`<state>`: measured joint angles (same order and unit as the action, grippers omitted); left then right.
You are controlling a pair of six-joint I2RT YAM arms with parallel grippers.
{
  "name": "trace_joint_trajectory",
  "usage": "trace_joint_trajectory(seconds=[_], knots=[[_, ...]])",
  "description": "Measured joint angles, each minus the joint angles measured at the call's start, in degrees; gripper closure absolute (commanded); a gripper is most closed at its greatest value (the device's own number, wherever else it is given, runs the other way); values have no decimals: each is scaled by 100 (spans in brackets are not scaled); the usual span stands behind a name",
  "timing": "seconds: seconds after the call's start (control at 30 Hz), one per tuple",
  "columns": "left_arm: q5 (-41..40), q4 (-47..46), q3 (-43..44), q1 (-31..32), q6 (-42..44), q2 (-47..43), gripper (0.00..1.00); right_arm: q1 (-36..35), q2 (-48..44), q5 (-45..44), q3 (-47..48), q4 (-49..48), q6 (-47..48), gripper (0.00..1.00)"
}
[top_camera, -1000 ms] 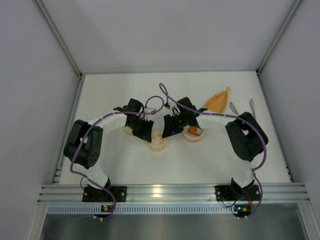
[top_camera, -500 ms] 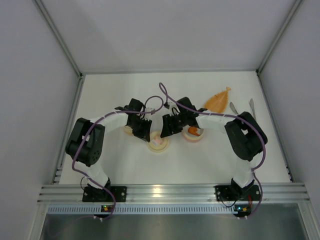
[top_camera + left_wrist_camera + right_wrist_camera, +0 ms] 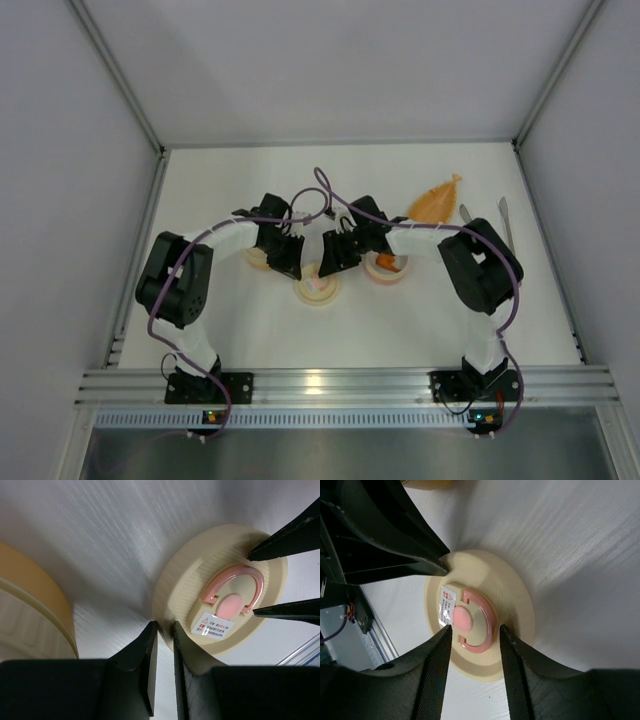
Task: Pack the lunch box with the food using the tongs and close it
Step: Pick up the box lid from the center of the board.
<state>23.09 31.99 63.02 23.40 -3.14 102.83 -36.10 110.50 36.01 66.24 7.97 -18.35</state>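
A cream lid (image 3: pixel 317 290) with a pink ring handle lies flat on the table between my two grippers. My left gripper (image 3: pixel 164 627) is nearly shut, its fingertips pinching the lid's (image 3: pixel 190 580) near rim. My right gripper (image 3: pixel 474 630) is open, a finger on each side of the lid's (image 3: pixel 512 597) raised middle. The pink tub (image 3: pixel 385 272) stands open to the right with an orange food piece (image 3: pixel 387 262) in it. The yellow-orange tub (image 3: pixel 35 615) sits left of the lid, mostly under my left arm. The tongs (image 3: pixel 505 218) lie at the far right.
An orange leaf-shaped dish (image 3: pixel 437 201) lies behind the pink tub. White walls with metal rails close in the table on the left, right and back. Both arms' purple cables loop over the lid area.
My left gripper's jaws have narrowed onto the lid's rim. Both wrists have edged in toward the lid, which has barely shifted.
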Motion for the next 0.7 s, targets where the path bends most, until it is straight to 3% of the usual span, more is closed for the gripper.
trace_joint_trajectory(seconds=[0.23,0.7], knots=[[-2,181,168,0,-20,131,96,2,79,197,31,-20,-173,63],[7,323,302,-2,-48,243,99,22,55,654,24,-142,-529,65]])
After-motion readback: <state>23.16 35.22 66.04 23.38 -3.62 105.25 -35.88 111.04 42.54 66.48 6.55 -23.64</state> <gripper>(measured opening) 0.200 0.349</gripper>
